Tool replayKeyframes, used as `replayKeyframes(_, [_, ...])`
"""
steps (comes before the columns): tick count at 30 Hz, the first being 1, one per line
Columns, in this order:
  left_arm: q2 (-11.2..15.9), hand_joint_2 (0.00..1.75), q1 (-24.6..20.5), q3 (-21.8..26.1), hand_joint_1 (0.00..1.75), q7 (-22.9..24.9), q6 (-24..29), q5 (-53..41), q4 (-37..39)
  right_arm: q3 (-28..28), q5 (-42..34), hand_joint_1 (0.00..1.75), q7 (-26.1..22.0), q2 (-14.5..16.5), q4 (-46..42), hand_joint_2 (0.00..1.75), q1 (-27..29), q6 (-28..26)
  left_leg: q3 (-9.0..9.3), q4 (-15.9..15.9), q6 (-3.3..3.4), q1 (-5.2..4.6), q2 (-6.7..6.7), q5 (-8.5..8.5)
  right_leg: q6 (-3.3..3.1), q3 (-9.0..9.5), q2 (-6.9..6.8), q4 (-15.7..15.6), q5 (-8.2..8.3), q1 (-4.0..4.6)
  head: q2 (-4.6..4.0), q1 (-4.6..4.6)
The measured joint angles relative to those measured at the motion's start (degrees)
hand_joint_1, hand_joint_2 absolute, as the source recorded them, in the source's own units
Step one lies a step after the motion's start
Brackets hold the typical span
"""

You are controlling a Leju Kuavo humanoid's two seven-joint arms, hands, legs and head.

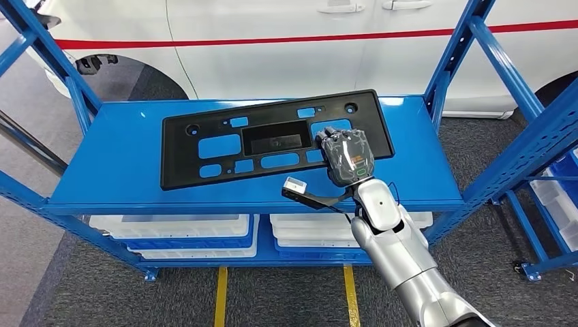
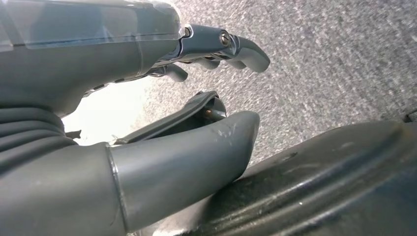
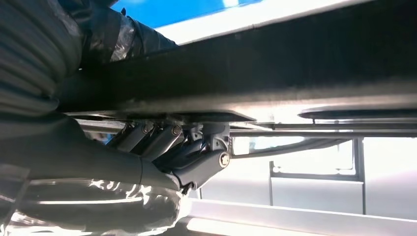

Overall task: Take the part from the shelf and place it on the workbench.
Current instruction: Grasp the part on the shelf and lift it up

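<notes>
Now | right hand (image 1: 347, 155) on black part's (image 1: 272, 136) right end | blue shelf (image 1: 123, 170)

A white car (image 1: 272, 27) with a red stripe (image 1: 293, 39) stands at 12 o'clock. White storage bins (image 1: 170, 228) sit at 6 o'clock above grey carpet (image 1: 68, 286) marked with yellow floor lines (image 1: 221, 296).
</notes>
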Motion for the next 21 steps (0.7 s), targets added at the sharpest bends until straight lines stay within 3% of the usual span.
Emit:
replayKeyframes(3, [0.02,1.75,-0.02,0.00,0.00,0.11,0.00,-0.08,0.00,0.09,-0.18,1.75,0.08,-0.08,-0.31,1.75,0.15,0.05,-3.45,9.79,-0.30,-0.04,0.10,-6.21,-1.02,-1.21,-0.35,-0.12,0.99,0.43,0.01,-0.03])
replayKeyframes(4, [0.02,1.75,-0.02,0.00,0.00,0.14,0.00,-0.09,0.00,0.10,-0.28,1.75,0.12,-0.14,-0.33,1.75,0.28,0.07,-4.11,12.35,-0.28,-0.07,0.10,-7.09,-1.13,-1.64,-0.44,-0.10,1.34,0.67,0.01,-0.03])
replayKeyframes(5, [0.02,1.75,0.00,0.00,0.00,0.16,-0.01,-0.11,0.00,0.10,-0.37,1.75,0.15,-0.20,-0.33,1.75,0.42,0.07,-3.90,13.05,-0.15,-0.11,0.10,-6.79,-1.18,-2.07,-0.49,-0.08,1.69,0.88,0.01,-0.03])
replayKeyframes(6, [0.02,1.75,0.04,0.00,0.00,0.19,-0.01,-0.13,0.00,0.10,-0.43,1.75,0.17,-0.26,-0.33,1.75,0.55,0.07,-2.70,11.71,0.07,-0.17,0.10,-5.46,-1.17,-2.47,-0.51,-0.06,2.06,1.05,0.01,-0.03])
replayKeyframes(8, [0.02,1.75,0.09,0.00,0.00,0.21,-0.01,-0.14,0.00,0.10,-0.50,1.75,0.17,-0.31,-0.41,1.75,0.66,0.07,1.79,4.38,0.75,-0.36,0.10,-2.26,-0.94,-3.15,-0.48,-0.04,2.82,1.28,0.01,-0.03])
replayKeyframes(10, [-0.02,1.75,0.06,0.00,0.00,0.20,-0.01,-0.14,0.00,0.10,-0.71,1.75,0.17,-0.36,-0.57,1.75,0.66,0.07,5.15,-1.87,1.31,-0.77,0.04,-1.05,-0.36,-3.57,-0.46,-0.16,3.71,1.33,0.02,-0.02])
replayKeyframes(13, [-0.14,1.75,0.03,0.00,0.00,0.21,-0.02,-0.17,0.02,0.10,-1.61,1.75,-0.02,-0.46,-0.79,1.75,0.72,0.10,5.16,-3.74,1.87,-1.09,-0.03,-0.10,0.75,-3.74,-0.43,-0.83,5.11,1.18,0.01,-0.01])
replayKeyframes(14, [-0.19,1.75,0.00,0.00,0.00,0.23,-0.02,-0.22,0.03,0.10,-2.16,1.75,-0.22,-0.54,-0.87,1.75,0.74,0.17,4.86,-4.04,2.20,-0.96,0.09,0.56,1.05,-3.96,-0.34,-0.72,4.71,1.14,0.01,-0.01])
replayKeyframes(15, [-0.22,1.75,-0.04,0.00,0.00,0.25,-0.02,-0.27,0.04,0.10,-2.98,1.75,-0.48,-0.63,-0.98,1.75,0.78,0.35,4.39,-4.32,2.63,-0.80,0.24,1.34,1.29,-4.43,-0.25,0.29,3.11,1.13,0.01,0.00])
replayKeyframes(18, [-0.27,1.75,-0.13,0.00,0.00,0.28,-0.03,-0.42,0.04,0.10,-5.94,1.75,-1.38,-0.96,-1.44,1.75,1.03,1.32,2.14,-4.45,3.44,-0.73,0.51,3.46,1.79,-6.79,-0.12,9.06,-5.08,1.07,0.02,0.02])
replayKeyframes(19, [-0.27,1.75,-0.12,0.00,0.00,0.28,-0.03,-0.46,0.04,0.10,-6.84,1.75,-1.65,-1.07,-1.61,1.75,1.20,1.65,1.27,-4.32,3.43,-0.77,0.51,4.02,1.93,-7.23,-0.12,12.22,-6.27,1.08,0.01,0.02])
replayKeyframes(20, [-0.27,1.75,-0.11,0.00,0.00,0.28,-0.04,-0.50,0.04,0.10,-7.63,1.75,-1.90,-1.19,-1.76,1.75,1.37,1.98,0.37,-4.12,3.41,-0.80,0.51,4.55,2.01,-7.11,-0.12,14.23,-6.05,1.09,0.01,0.02])
replayKeyframes(21, [-0.27,1.75,-0.10,0.00,0.00,0.28,-0.04,-0.52,0.04,0.10,-8.31,1.75,-2.16,-1.31,-1.93,1.75,1.51,2.27,-0.56,-3.84,3.33,-0.80,0.51,5.03,2.01,-6.11,-0.12,14.49,-4.66,1.10,0.02,0.01])
